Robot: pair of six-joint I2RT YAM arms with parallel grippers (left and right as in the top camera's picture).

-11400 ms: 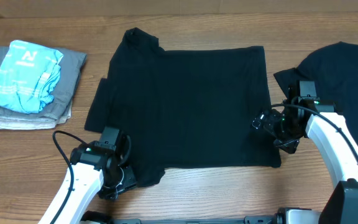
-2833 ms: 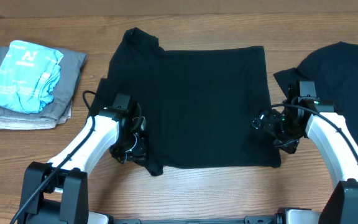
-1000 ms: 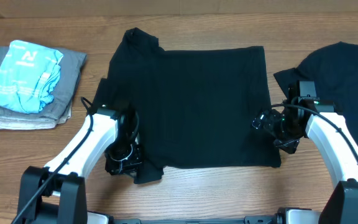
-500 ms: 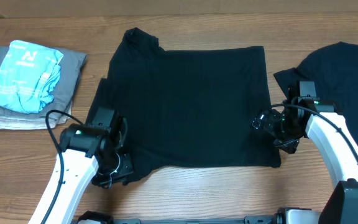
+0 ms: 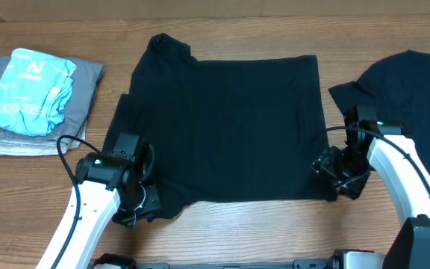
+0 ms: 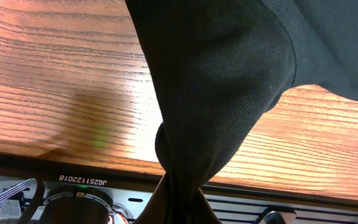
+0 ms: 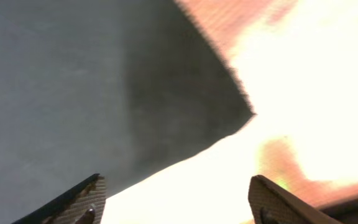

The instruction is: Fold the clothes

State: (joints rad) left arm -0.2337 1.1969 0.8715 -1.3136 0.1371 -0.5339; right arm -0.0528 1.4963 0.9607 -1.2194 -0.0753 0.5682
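Clothes (image 5: 222, 127): one black T-shirt lies spread flat in the middle of the desk (image 5: 260, 235). A second black T-shirt (image 5: 413, 82) lies at the right edge, partly out of view, and a folded pile (image 5: 32, 101) of grey and light-blue garments sits well apart at the far left.

The left fingers (image 5: 142, 205) are at the near-left corner of the spread T-shirt and clamped on it. In the left wrist view the fabric runs down in a twisted rope towards the camera, lifted a little off the wood, so that corner is held.

The right fingers (image 7: 89, 199) are at the near-right corner, set wide apart. The right wrist view shows the pointed cloth corner lying just ahead of them, between the two tips, with nothing pinched yet.

The step in hand looks like taking hold of both near corners before the first fold, with only the left side secured.

The next move calls for the right fingers to come in over that corner and close on the cloth, catching the fabric itself and not merely scraping the desk. Both arms could then lift together and carry the near edge away towards the far edge. They should keep level, so that the cloth does not skew or drag the twisted left corner further.
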